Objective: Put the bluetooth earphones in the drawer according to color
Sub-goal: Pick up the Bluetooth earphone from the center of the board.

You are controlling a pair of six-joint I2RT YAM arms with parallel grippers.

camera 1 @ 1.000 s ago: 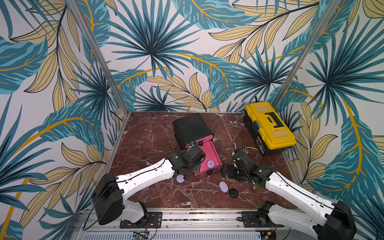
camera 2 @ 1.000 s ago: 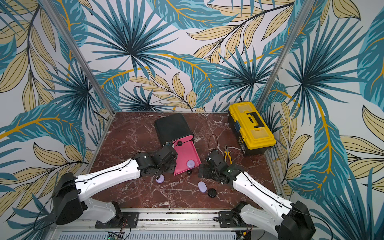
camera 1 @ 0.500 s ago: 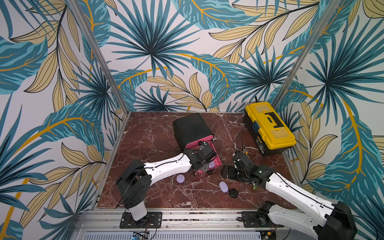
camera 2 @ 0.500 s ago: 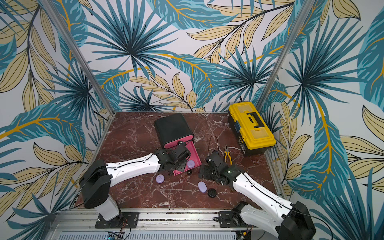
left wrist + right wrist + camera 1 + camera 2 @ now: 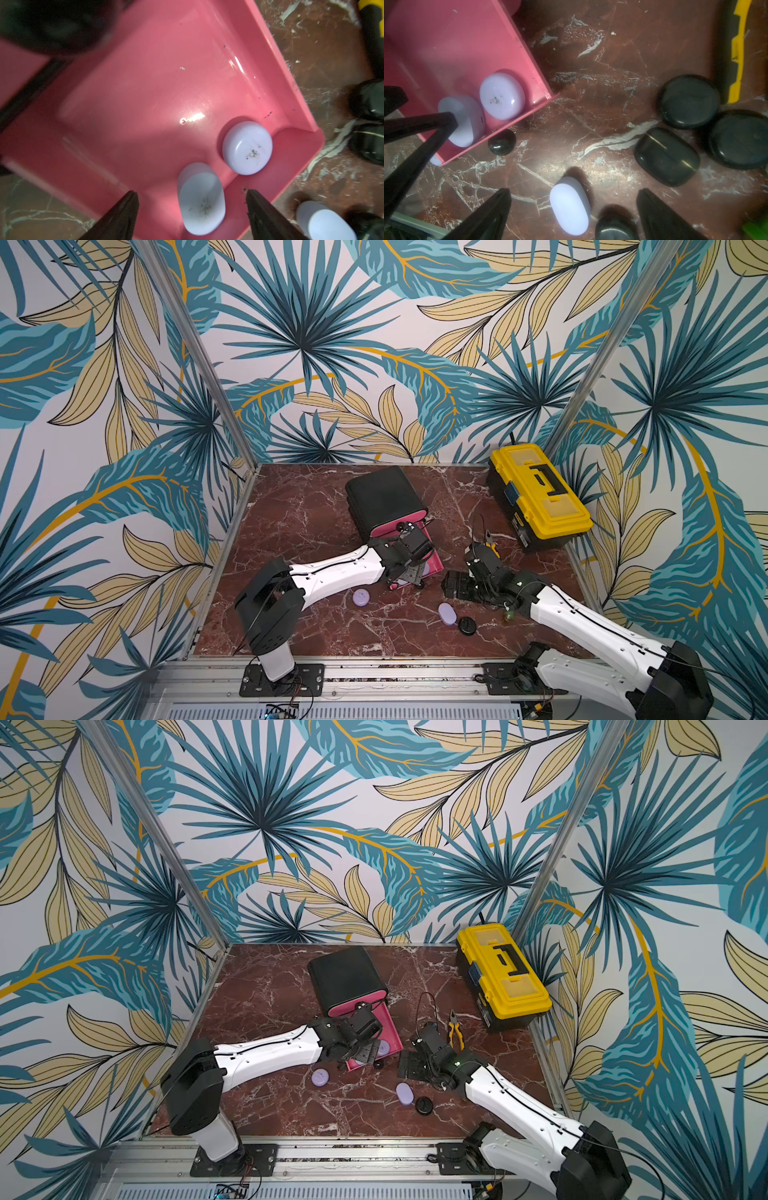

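The bluetooth earphones [image 5: 247,147], small smooth pebble-like charging cases in lilac and black, lay partly in the pulled-out glossy pink plastic drawer [image 5: 166,83] of the small black rounded cabinet [image 5: 384,497] and partly on the red-brown marble bench [image 5: 299,506]. The left pincer [image 5: 191,193] hung over the drawer's front corner with its fingers spread wide. It gripped nothing: an oval lilac case [image 5: 200,199] rested on the drawer floor between the fingers, clear of both and just beside a round lilac case. The right pincer [image 5: 574,190] was also released, its fingers standing apart on either side of another oval lilac case [image 5: 570,205] on the bench without touching it. Three large black cases [image 5: 688,101] were clustered near it. A second before, the left pincer had been clenched shut at the drawer's near left edge. It had since reached over the tray and let go. The right arm had not moved, and the round lilac case on the bench [image 5: 360,596] and the small round black case [image 5: 467,625] lay where they had been.
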